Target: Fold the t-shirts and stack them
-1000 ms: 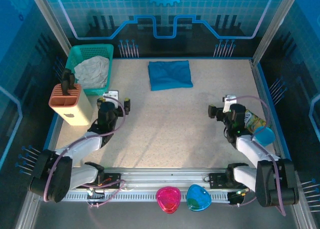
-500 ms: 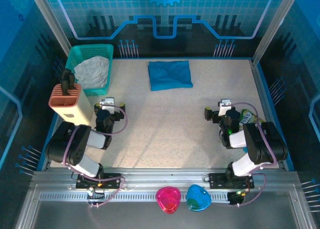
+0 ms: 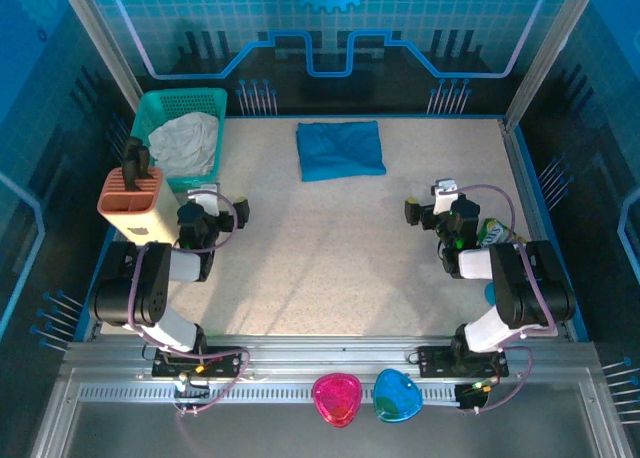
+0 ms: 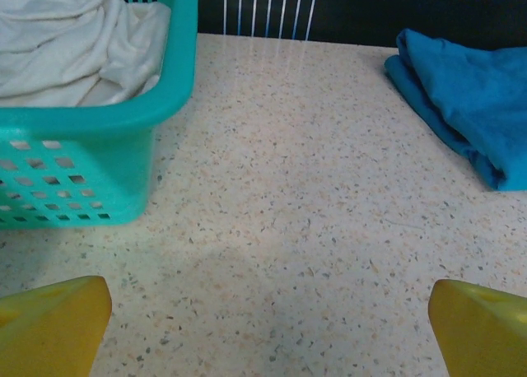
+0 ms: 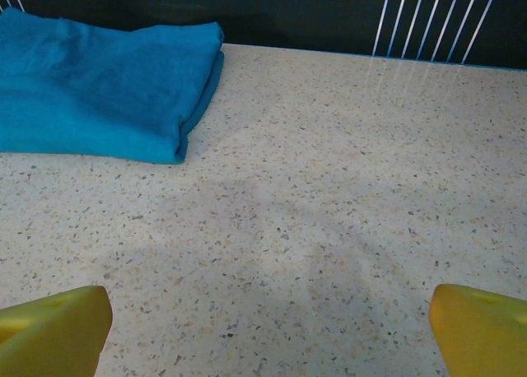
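A folded teal-blue t-shirt (image 3: pixel 340 150) lies at the back middle of the table. It is at the upper right in the left wrist view (image 4: pixel 465 93) and the upper left in the right wrist view (image 5: pixel 99 85). My left gripper (image 3: pixel 212 202) hovers low over bare table beside the basket, open, its yellow fingertips (image 4: pixel 53 323) wide apart with nothing between them. My right gripper (image 3: pixel 432 202) is on the right side, open and empty too, yellow fingertips (image 5: pixel 482 328) at the frame corners.
A green basket (image 3: pixel 150 113) at the back left holds a crumpled pale grey garment (image 3: pixel 188 143); its wall (image 4: pixel 99 159) is close to my left fingers. An orange-and-beige knife block (image 3: pixel 135 203) stands left of the left arm. A snack bag (image 3: pixel 498 236) lies by the right arm.
Both arms reach forward over the table. The left gripper has shifted a little left toward the basket and the right gripper a little left and up. The t-shirt has not moved.
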`<state>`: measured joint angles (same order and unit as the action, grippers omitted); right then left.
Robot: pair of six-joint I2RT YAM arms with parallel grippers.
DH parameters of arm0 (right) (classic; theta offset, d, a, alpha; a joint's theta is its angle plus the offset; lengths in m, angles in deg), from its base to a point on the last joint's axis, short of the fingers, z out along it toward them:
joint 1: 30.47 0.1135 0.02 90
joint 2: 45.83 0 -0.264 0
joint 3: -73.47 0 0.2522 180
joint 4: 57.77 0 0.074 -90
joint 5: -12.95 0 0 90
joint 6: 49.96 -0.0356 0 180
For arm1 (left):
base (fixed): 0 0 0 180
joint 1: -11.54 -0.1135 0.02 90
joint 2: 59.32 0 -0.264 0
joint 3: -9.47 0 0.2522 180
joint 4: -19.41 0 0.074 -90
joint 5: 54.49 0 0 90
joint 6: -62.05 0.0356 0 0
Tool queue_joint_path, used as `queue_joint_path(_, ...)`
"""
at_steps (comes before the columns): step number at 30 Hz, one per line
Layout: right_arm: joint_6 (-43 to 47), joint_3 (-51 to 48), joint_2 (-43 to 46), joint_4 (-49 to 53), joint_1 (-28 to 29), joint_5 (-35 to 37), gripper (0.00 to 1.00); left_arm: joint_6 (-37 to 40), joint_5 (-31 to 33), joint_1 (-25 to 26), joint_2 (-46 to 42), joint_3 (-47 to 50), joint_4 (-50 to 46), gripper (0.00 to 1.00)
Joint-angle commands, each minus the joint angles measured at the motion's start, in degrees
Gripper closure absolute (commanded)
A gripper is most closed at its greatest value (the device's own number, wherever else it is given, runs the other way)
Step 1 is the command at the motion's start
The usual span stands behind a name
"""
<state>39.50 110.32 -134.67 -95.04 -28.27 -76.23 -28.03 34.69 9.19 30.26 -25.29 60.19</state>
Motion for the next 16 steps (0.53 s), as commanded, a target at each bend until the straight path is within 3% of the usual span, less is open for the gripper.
queue_joint_path(1, 0.89, -0.07, 0.51, 0.22, 0.21, -0.78, 0.0, -0.55, -2.11, 0.19, -0.66, -0.75, -1.44, 0.0)
queue_joint_path(16, 0.84, -0.08, 0.51, 0.25, 0.12, -0.84, 0.0, -0.36, -1.48, 0.53, -0.64, -0.94, -1.73, 0.01)
